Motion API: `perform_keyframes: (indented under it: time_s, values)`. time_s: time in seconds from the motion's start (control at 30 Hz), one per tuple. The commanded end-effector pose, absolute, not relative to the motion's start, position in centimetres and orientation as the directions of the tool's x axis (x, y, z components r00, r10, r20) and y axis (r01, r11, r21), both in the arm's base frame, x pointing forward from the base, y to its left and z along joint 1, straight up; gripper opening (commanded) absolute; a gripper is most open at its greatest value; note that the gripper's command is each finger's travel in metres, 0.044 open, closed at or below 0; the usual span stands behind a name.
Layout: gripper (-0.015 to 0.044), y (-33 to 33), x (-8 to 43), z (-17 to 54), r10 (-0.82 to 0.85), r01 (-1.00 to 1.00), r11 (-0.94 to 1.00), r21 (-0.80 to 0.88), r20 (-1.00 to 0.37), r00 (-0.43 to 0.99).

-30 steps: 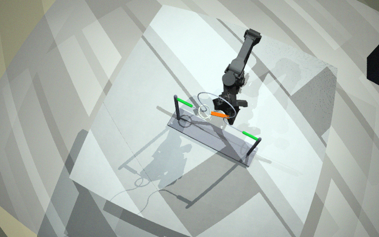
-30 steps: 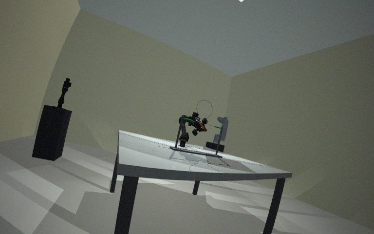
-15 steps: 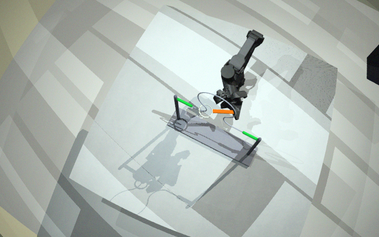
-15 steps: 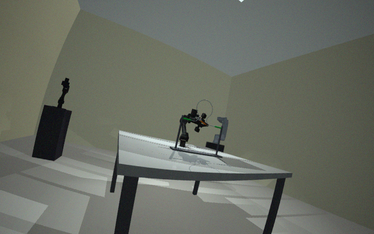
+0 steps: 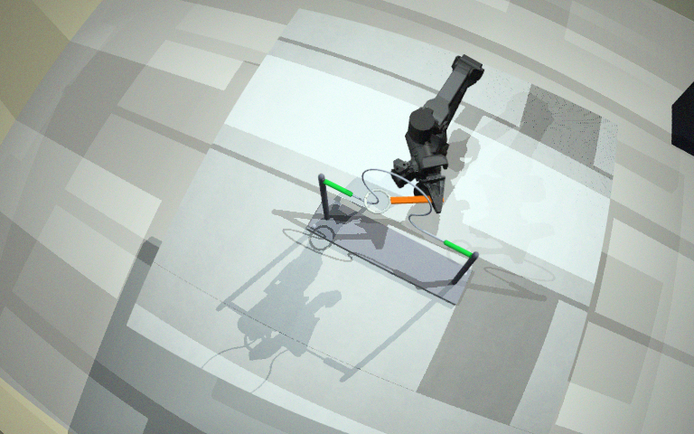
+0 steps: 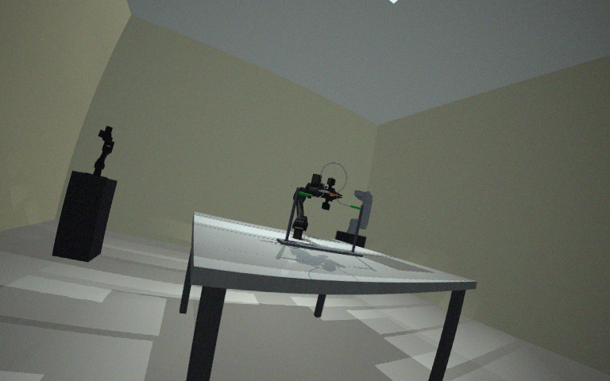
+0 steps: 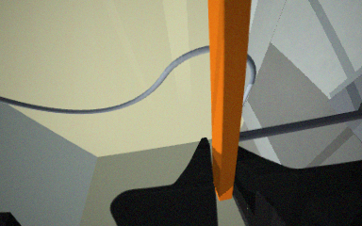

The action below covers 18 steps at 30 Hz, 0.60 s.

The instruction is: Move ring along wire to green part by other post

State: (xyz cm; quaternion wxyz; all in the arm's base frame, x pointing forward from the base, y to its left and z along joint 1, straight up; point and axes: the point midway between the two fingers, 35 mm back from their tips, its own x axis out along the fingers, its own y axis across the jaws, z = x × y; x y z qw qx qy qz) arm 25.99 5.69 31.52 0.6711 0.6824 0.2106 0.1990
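My gripper (image 5: 436, 205) (image 6: 340, 195) (image 7: 209, 141) is shut on the orange handle (image 5: 407, 200) (image 6: 333, 194) (image 7: 226, 85). The pale ring (image 5: 365, 204) is at the handle's left end in the top view, around the grey wire (image 5: 382, 169) (image 6: 334, 162) (image 7: 84, 112) at the foot of its big loop, just past the left green part (image 5: 338, 187) (image 6: 304, 194). The right green part (image 5: 458, 248) (image 6: 355, 206) is bare. In the top view the wire crosses in front of the handle near my fingers; the gap cannot be told. The ring is out of the wrist view.
The left post (image 5: 324, 199) (image 6: 292, 214) and right post (image 5: 464, 268) (image 6: 357, 228) stand on a grey base plate (image 5: 409, 252). A grey upright form (image 6: 366, 212) is behind the right post. A second arm (image 6: 105, 148) stands on a black pedestal (image 6: 83, 217) away from the table.
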Motion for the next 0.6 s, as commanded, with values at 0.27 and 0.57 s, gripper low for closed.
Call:
perform_keyframes:
  time_s: [0.27, 0.57]
  values:
    - [-0.015, 5.0, 25.8, 36.0, 0.543, -0.001, -0.279, 0.96, 0.159, 0.824]
    - [-0.015, 3.9, 25.9, 38.7, 0.493, -0.004, -0.443, 0.896, 0.248, 0.834]
